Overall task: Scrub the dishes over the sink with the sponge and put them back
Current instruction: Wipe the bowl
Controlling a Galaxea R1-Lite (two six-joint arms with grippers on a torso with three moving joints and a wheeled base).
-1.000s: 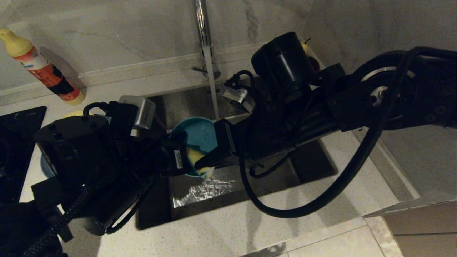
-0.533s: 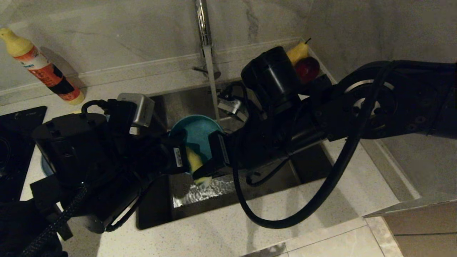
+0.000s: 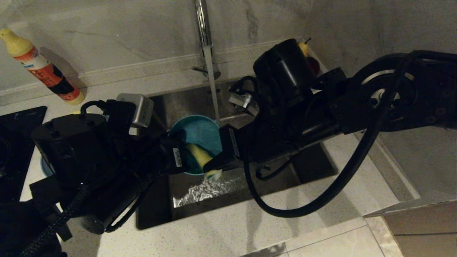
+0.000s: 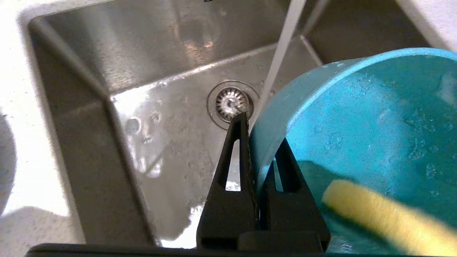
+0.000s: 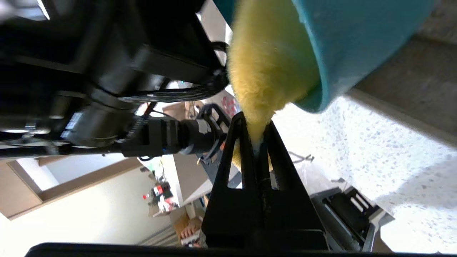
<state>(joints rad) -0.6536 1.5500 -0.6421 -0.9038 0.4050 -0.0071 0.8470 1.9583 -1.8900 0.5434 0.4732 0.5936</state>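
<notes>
Left hand (image 4: 262,142) clenched on wet, likely slippery teal bowl (image 4: 357,117) rim; right hand (image 5: 255,137) pinching soft, squashed sponge (image 5: 267,67).

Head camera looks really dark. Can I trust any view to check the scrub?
Head view: dim, arms mostly silhouette. Left wrist view: bright and sharp on the teal-blue bowl, glare on the sink floor, sponge blurred. Right wrist view: sponge smeared, counter washed out.

Pale speckled countertop (image 3: 214,232) with inset sink (image 3: 185,100), spray bottle (image 3: 43,67) by wall.
</notes>
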